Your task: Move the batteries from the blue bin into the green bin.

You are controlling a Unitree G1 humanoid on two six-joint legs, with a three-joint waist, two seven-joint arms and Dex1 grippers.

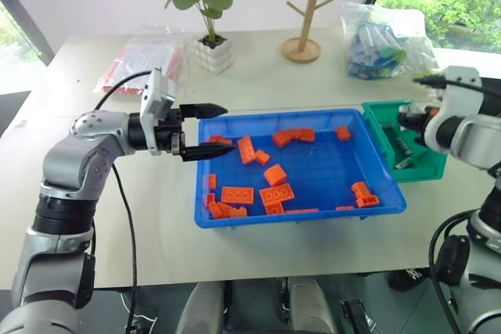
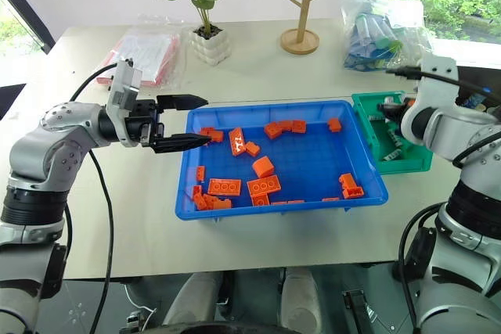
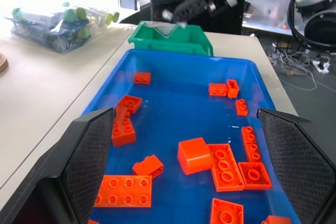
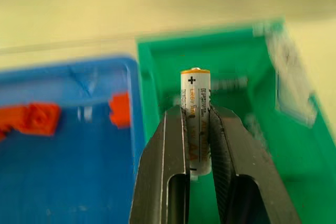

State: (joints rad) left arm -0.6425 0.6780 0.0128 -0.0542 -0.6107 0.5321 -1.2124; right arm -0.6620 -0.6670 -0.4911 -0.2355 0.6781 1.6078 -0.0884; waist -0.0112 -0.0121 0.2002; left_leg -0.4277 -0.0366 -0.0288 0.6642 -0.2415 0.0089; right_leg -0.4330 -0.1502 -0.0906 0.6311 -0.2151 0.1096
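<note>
The blue bin (image 1: 297, 217) sits mid-table and holds several orange bricks (image 1: 237, 194). At its right end stands the green bin (image 1: 383, 111), with batteries (image 1: 403, 146) lying inside. My right gripper (image 4: 197, 111) hangs over the green bin, shut on one battery (image 4: 195, 93) that stands upright between its fingers. At the blue bin's left rim, my left gripper (image 1: 205, 131) hovers level and open, pointing across the tray, with nothing between its fingers (image 3: 89, 156).
At the back of the table stand a potted plant (image 1: 213, 52) and a wooden peg stand (image 1: 304, 44). A plastic bag of bottles (image 1: 383, 44) lies back right, and a red-and-white packet (image 1: 141, 64) back left. The table's front edge runs just below the blue bin.
</note>
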